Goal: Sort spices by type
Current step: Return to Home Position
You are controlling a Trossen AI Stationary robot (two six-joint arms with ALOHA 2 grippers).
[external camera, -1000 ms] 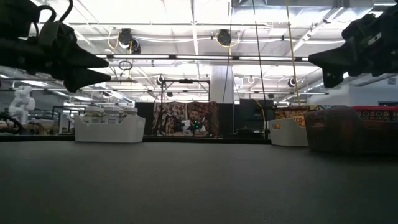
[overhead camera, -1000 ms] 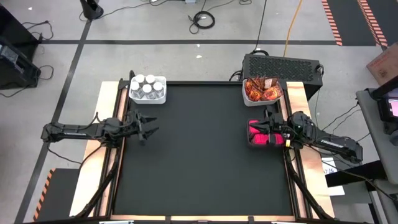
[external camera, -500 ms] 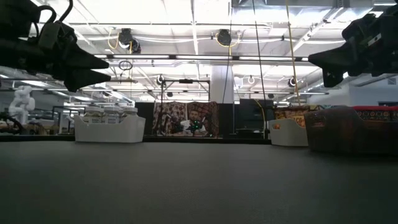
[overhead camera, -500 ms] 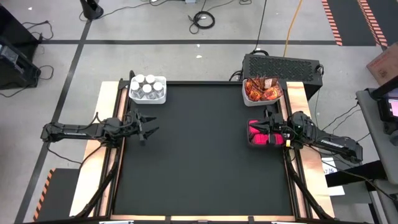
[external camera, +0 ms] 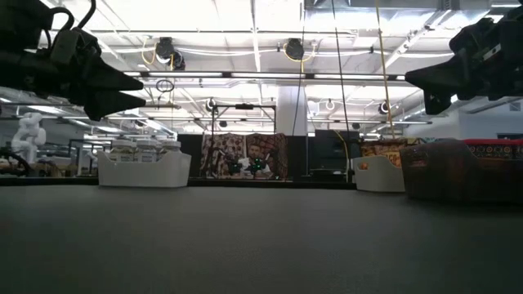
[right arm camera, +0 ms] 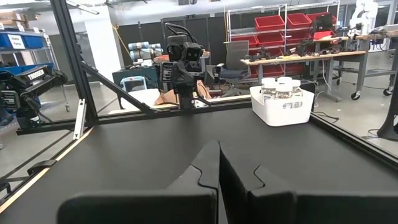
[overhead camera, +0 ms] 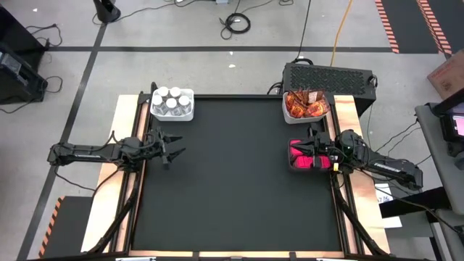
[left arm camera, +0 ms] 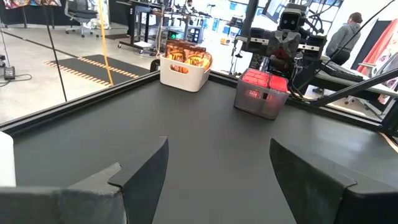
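Three bins hold the sorted spices. Clear white-capped jars [overhead camera: 172, 101] fill a white bin [overhead camera: 191, 111] at the far left corner of the black tabletop [overhead camera: 232, 188]. Orange-brown sachets [overhead camera: 304, 106] fill a second white bin [overhead camera: 285, 112] at the far right corner. Pink cube boxes [overhead camera: 300, 154] sit in a dark bin [overhead camera: 293, 166] a little nearer on the right edge. The right pincer [overhead camera: 319, 159] hangs just above that dark bin's left side, fingers pressed together, holding nothing. The left pincer [overhead camera: 174, 151] hovers at the left edge, near the jars' bin, spread wide with nothing between its fingers. Neither arm nor any bin has moved since a second ago. The tabletop is matte black with pale wooden side rails. Beyond it lie a grey floor with cables, a black vented box [overhead camera: 330, 76] behind the sachets, and a seated person [external camera: 257, 155] far off under bright ceiling lights.
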